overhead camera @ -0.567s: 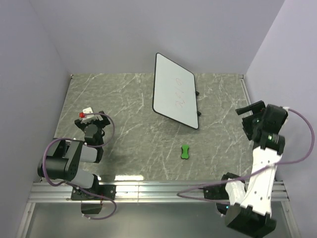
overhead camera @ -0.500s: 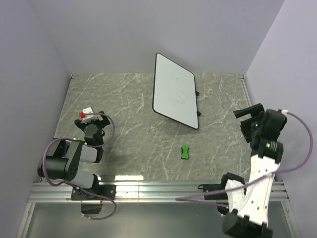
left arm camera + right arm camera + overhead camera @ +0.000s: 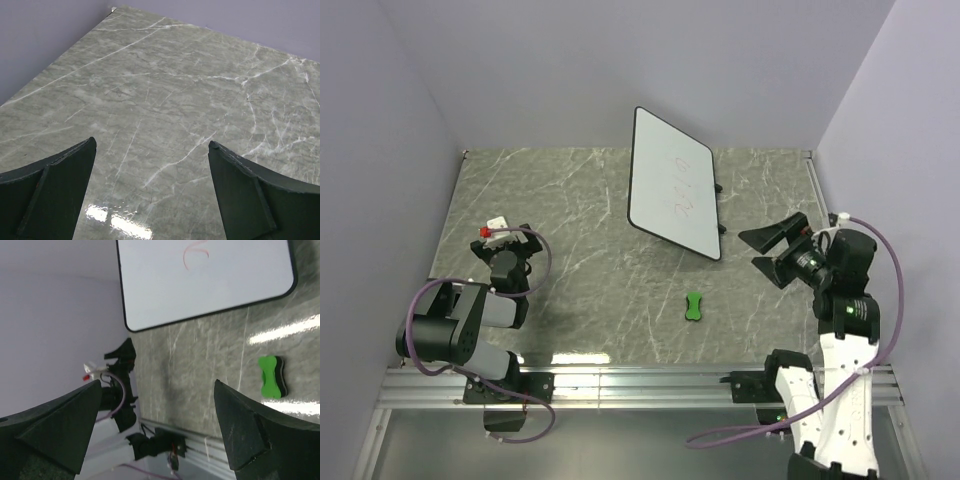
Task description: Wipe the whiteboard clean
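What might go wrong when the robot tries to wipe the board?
The eraser is small and lies flat on the table, so the open right gripper may nudge it away instead of grabbing it. The whiteboard stands propped on little feet; hard wiping might push it back or tip it.

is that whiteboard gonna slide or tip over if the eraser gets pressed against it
Probably stiff: the whiteboard looks like a flat, rimmed panel. It stands propped on small black feet, so a firm push on its face could well tip it. The table looks glossy, so the board may also slide unless it is steadied.
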`<act>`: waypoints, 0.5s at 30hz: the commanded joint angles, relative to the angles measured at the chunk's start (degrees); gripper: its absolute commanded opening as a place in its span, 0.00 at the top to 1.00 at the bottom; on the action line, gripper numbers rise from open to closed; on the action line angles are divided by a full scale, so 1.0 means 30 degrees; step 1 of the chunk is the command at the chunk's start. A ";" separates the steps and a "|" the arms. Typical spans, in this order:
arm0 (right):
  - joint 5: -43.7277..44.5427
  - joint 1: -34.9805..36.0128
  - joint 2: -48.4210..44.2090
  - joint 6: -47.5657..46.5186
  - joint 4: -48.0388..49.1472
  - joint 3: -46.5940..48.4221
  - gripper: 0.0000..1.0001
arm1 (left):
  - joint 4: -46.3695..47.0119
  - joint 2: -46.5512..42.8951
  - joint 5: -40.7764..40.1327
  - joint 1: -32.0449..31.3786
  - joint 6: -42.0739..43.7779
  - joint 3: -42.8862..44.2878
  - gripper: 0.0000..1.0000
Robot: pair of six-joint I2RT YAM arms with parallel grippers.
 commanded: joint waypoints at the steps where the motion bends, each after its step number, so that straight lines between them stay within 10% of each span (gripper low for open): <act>1: -0.0857 0.1275 0.0398 -0.0646 0.0112 0.1028 0.01 | 0.0804 -0.0140 0.0062 0.0066 -0.0094 0.0317 0.00; 15: 0.5064 0.8806 0.3826 -0.5953 -0.9203 0.3262 0.04 | 0.0775 -0.0169 0.0062 0.0066 -0.0065 0.0346 0.01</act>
